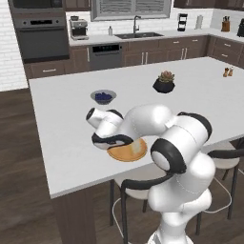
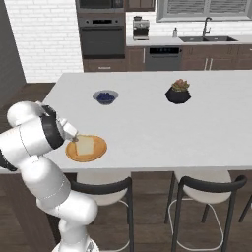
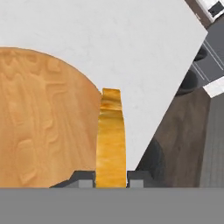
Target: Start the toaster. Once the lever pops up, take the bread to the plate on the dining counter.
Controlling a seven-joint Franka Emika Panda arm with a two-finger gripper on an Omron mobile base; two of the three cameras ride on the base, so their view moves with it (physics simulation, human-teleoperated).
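My gripper (image 3: 110, 178) is shut on the bread (image 3: 110, 140), a tan slice with a golden crust seen edge-on between the two fingertips (image 3: 85, 177). The slice (image 2: 86, 145) is upright, low over the round orange-tan plate (image 2: 93, 154); I cannot tell whether it touches. The gripper (image 2: 74, 139) holds it by its left edge. The plate (image 1: 121, 156) sits near the front edge of the white dining counter (image 1: 190, 109), and the bread (image 1: 138, 148) shows partly from behind my arm. In the hand view the plate (image 3: 43, 122) is to the slice's left. The toaster is out of view.
A grey-blue bowl of dark berries (image 2: 105, 96) stands farther back on the counter, a potted plant (image 2: 178, 92) to its right. Two small shakers (image 1: 228, 72) are at the far right. Stools (image 2: 206, 189) stand under the counter's front edge, close to the plate.
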